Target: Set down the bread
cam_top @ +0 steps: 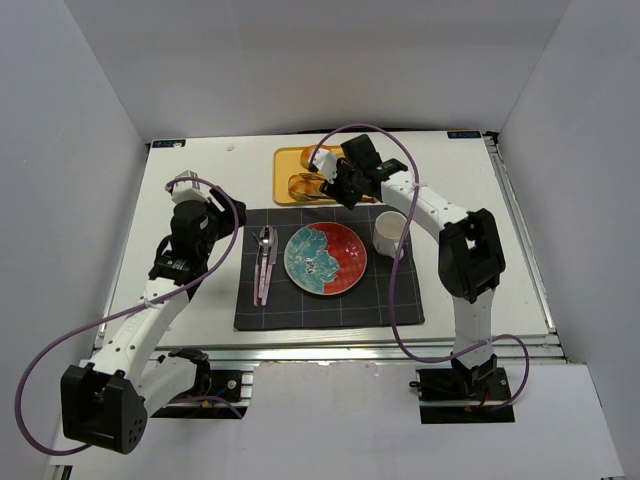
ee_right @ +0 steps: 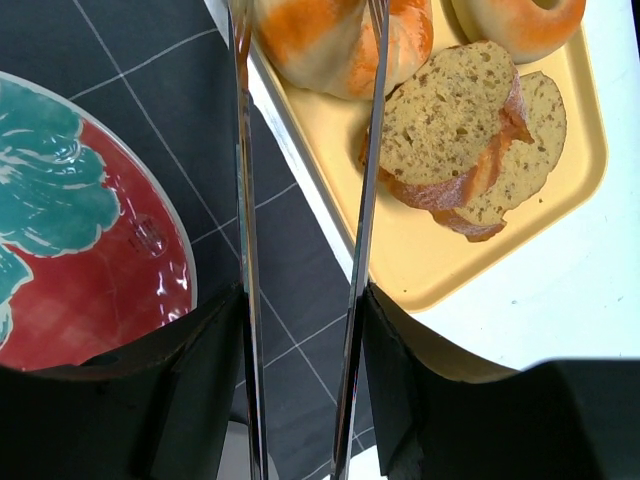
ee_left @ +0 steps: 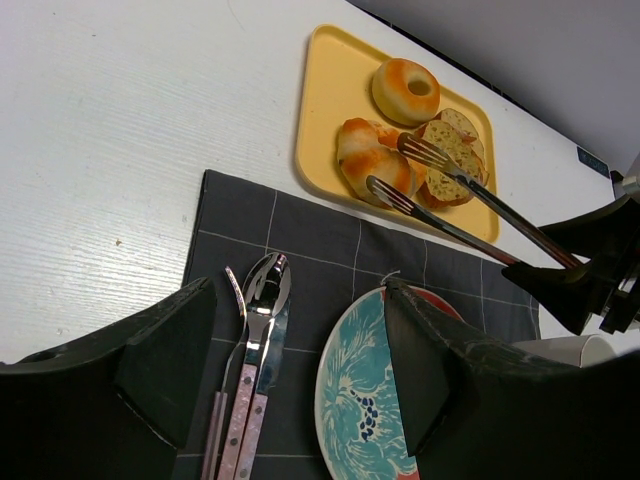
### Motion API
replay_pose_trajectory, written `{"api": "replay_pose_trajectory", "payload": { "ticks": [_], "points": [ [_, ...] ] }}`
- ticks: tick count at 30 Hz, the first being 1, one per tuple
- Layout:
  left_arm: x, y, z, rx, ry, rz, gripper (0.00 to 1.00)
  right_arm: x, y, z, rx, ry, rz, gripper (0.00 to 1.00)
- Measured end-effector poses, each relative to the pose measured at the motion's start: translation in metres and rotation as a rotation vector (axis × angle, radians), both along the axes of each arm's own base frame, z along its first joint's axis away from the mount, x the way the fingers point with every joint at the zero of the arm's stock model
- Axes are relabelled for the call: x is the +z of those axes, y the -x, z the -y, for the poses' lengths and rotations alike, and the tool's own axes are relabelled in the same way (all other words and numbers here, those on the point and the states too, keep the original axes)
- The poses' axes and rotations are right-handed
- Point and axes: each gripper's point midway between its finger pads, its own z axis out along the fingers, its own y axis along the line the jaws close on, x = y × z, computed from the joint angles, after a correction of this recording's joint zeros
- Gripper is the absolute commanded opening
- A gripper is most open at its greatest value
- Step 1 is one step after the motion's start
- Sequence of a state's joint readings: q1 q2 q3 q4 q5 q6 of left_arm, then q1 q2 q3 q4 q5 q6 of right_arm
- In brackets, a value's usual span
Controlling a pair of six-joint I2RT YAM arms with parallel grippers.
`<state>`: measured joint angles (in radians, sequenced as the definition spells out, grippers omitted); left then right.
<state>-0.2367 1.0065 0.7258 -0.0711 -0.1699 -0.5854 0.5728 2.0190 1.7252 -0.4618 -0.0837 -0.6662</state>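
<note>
The bread (ee_right: 310,45), a golden-orange bun with pale segments, sits on the yellow tray (ee_right: 480,260) at its near left corner. It also shows in the left wrist view (ee_left: 362,150) and the top view (cam_top: 303,186). My right gripper (ee_right: 300,330) holds metal tongs (ee_right: 365,200). The two forked tong tips (ee_left: 400,190) reach either side of the bun. I cannot tell whether they press it. My left gripper (ee_left: 300,370) is open and empty, high over the dark placemat (ee_left: 300,250) between the cutlery and the plate.
A glazed donut (ee_left: 405,90) and seeded bagel slices (ee_left: 450,150) share the tray. A teal and red plate (cam_top: 325,258) lies on the placemat, with a spoon, fork and knife (cam_top: 264,262) to its left and a white cup (cam_top: 390,233) to its right.
</note>
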Motion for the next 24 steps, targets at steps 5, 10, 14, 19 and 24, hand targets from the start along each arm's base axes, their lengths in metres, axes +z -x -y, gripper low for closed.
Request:
{"api": "replay_pose_trajectory", "payload": {
  "ticks": [5,10,14,19,24],
  "points": [
    [0.0,0.0,-0.001,0.002,0.0,0.0,0.77,0.0,-0.002,0.0,-0.004,-0.001,0.012,0.54],
    [0.0,0.0,-0.001,0.004,0.001,0.0,0.77,0.0,-0.003,0.001,-0.003,0.005,0.017,0.54],
    [0.0,0.0,-0.001,0.005,0.001,0.0,0.77,0.0,-0.004,0.002,-0.007,0.009,0.018,0.54],
    [0.0,0.0,-0.002,0.007,0.001,0.001,0.77,-0.008,-0.005,0.003,-0.017,0.025,0.005,0.51],
    [0.0,0.0,-0.002,0.008,0.002,0.001,0.77,-0.025,-0.004,0.005,-0.028,0.052,-0.036,0.51]
  ]
}}
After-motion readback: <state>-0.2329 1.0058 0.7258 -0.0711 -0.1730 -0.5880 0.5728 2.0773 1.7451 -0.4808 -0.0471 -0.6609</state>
